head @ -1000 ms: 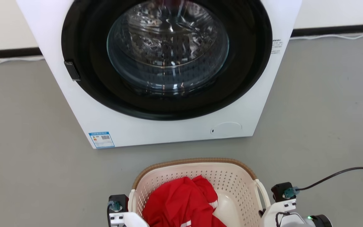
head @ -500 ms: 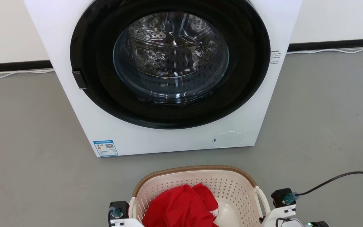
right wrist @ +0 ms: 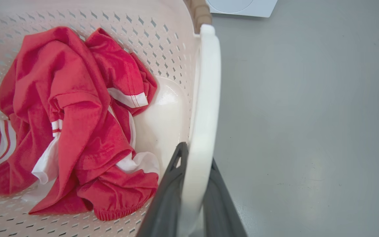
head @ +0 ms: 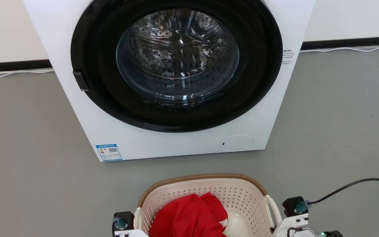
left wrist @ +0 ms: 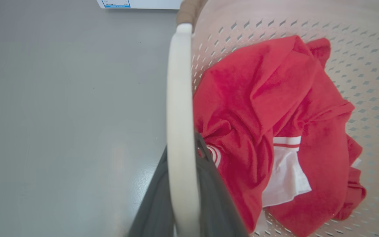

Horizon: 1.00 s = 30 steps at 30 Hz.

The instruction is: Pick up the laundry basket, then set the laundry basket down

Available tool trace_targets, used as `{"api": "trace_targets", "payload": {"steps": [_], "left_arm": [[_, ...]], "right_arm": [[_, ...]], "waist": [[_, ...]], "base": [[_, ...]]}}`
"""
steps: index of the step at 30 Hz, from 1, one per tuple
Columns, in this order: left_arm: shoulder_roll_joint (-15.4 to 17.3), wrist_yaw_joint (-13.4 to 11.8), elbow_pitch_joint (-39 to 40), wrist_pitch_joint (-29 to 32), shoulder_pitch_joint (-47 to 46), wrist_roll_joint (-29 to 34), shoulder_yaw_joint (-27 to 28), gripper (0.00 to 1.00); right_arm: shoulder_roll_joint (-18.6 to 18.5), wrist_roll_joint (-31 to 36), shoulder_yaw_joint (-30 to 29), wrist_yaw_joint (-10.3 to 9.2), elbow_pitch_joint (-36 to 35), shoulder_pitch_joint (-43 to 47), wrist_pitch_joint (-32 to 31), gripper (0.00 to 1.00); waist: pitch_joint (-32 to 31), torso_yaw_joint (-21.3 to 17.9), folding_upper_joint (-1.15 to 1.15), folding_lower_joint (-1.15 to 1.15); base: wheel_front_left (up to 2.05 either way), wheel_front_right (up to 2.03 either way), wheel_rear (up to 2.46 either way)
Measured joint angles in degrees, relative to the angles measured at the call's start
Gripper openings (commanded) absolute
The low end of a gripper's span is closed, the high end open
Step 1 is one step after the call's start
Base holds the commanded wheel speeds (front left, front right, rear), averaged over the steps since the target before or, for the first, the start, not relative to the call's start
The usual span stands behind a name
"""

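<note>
washing machine (head: 183,146) beyond laundry basket (head: 209,192), open floor (head: 337,138) beside

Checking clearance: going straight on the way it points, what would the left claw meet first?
Probably the laundry basket's brown rim, where the white handle clamped by the left claw ends; the washing machine lies beyond, though depth is unclear.

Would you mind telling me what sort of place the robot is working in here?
Probably a laundry area: a front-loading washing machine on a grey floor, and red clothing in the laundry basket.
</note>
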<state>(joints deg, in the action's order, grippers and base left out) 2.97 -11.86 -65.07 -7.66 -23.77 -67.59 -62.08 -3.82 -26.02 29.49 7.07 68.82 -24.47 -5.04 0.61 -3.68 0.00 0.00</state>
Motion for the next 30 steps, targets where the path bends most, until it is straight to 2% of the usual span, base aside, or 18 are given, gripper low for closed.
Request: {"api": "trace_targets", "payload": {"steps": [30], "left_arm": [[0.0, -0.2, -1.0, -1.2, -0.5, -4.1, -4.0, 0.0]], "right_arm": [[0.0, 0.0, 0.2, 0.0, -0.3, -0.2, -0.3, 0.0]], "waist": [[0.7, -1.2, 0.0, 0.01]], "base": [[0.0, 0.0, 0.0]]}}
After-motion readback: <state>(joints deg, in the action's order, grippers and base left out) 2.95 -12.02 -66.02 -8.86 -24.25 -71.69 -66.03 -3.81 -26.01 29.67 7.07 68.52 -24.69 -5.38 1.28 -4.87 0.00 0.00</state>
